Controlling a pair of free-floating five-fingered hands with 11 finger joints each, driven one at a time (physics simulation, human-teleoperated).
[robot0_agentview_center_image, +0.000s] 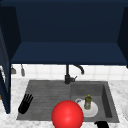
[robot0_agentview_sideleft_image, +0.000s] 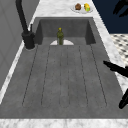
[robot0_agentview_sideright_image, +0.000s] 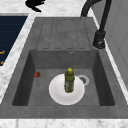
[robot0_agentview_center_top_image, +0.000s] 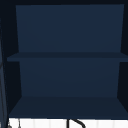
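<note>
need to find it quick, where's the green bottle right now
The green bottle stands upright on the white plate in the sink basin, at the right of the front view, beyond the red ball.

Lighting: even, diffuse, no visible source. Wall cabinet (robot0_agentview_center_top_image: 67, 75): dim, dark blue, its shelves barely parted from the back panel. Countertop (robot0_agentview_sideright_image: 15, 62) and white plate (robot0_agentview_sideright_image: 57, 96): brightest surfaces, no glare. Sink (robot0_agentview_center_image: 45, 90): mid-grey, faint shading on the basin walls, no hard cast shadows. Red ball (robot0_agentview_center_image: 67, 115): flat, saturated, soft pale sheen near the middle. All edges soft and blurred; drainboard grooves smeared. No edge distortion.
</note>
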